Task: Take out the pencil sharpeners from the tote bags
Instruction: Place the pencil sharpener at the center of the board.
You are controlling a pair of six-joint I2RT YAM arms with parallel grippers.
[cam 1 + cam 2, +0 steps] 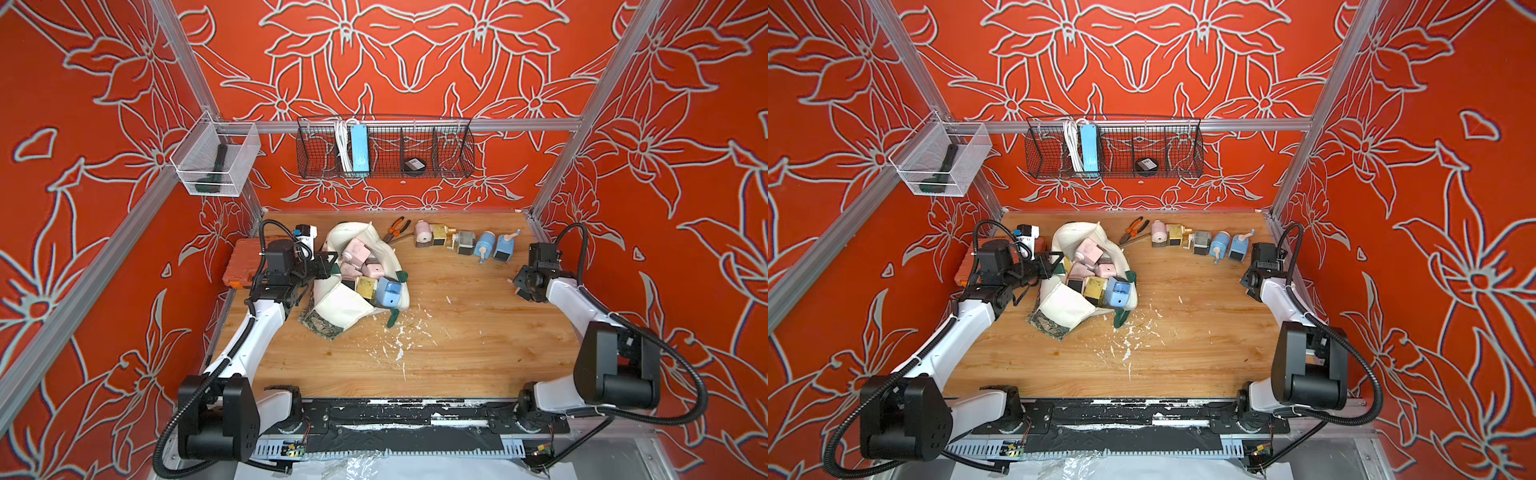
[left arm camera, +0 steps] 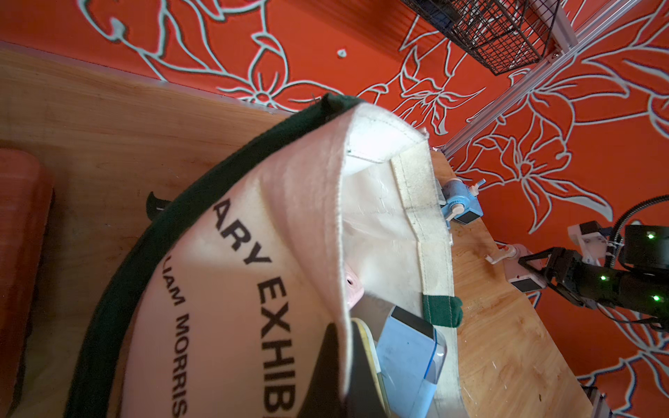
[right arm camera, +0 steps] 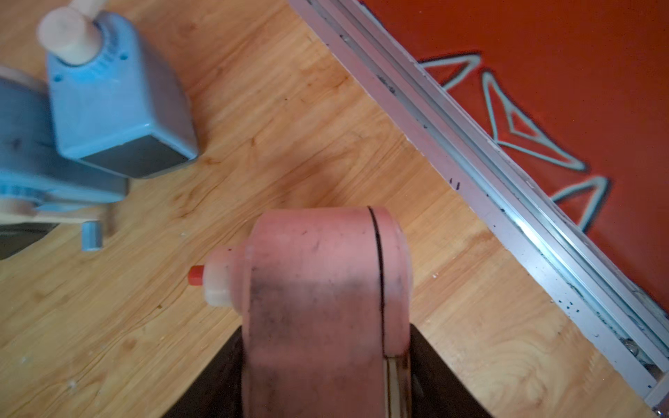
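Note:
A cream tote bag [image 1: 345, 305] lies open at the table's left middle, with several pencil sharpeners inside: pink [image 1: 356, 249], yellow [image 1: 366, 286], blue [image 1: 388, 293]. My left gripper [image 1: 332, 266] is shut on the bag's lettered rim [image 2: 224, 289], holding the mouth up; in the left wrist view the left gripper [image 2: 342, 347] pinches the cloth. Along the back stands a row of sharpeners, from pink [image 1: 424, 235] to blue [image 1: 505, 247]. At the right, my right gripper [image 3: 325, 336] is shut on a pink sharpener [image 3: 318, 275] just above the wood, near the blue one [image 3: 116, 97].
Orange-handled pliers [image 1: 395, 228] lie behind the bag. An orange tool case [image 1: 243, 266] sits under the left arm. White flakes [image 1: 399, 332] litter the middle of the table. The aluminium frame rail [image 3: 506, 202] runs close beside the held sharpener.

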